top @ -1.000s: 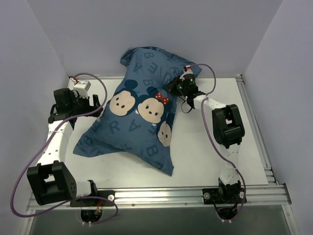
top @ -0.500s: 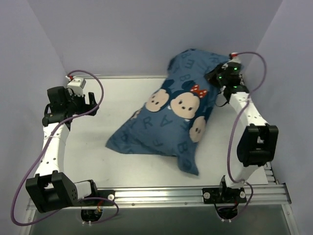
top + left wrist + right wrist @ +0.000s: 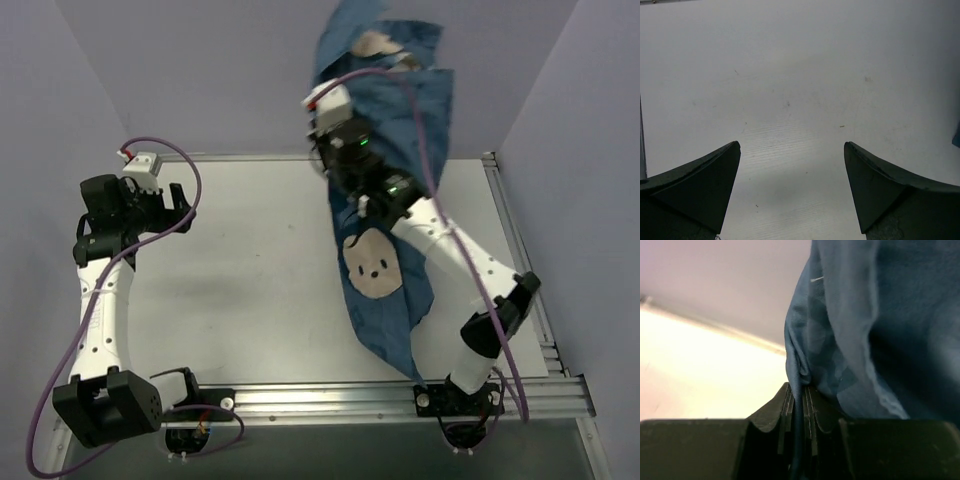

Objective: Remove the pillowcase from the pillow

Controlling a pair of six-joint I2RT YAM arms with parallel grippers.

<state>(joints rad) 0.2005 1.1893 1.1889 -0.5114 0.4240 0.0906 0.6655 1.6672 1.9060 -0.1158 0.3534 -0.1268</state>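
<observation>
The right gripper (image 3: 797, 391), pinched shut on a fold of the pillowcase (image 3: 385, 320), holds it high near the middle, its length hanging toward the near edge, no pillow showing, while the left gripper (image 3: 791, 146) gapes empty well to the left.

We class the pillowcase (image 3: 385, 305) as thin woven cloth: matt, softly creased, with a stitched hem showing where the right hand (image 3: 797, 390) pinches it. The pads (image 3: 812, 410) of that hand are ribbed and matt black. On the left hand (image 3: 792, 150), the fingers (image 3: 700, 195) look like matt black plastic with a faintly grainy face. The tabletop (image 3: 250, 280) is smooth, matt white and lightly speckled. The rail (image 3: 330, 398) is bare, dull-shining metal. The cable (image 3: 55, 340) has a smooth purple sheath.
</observation>
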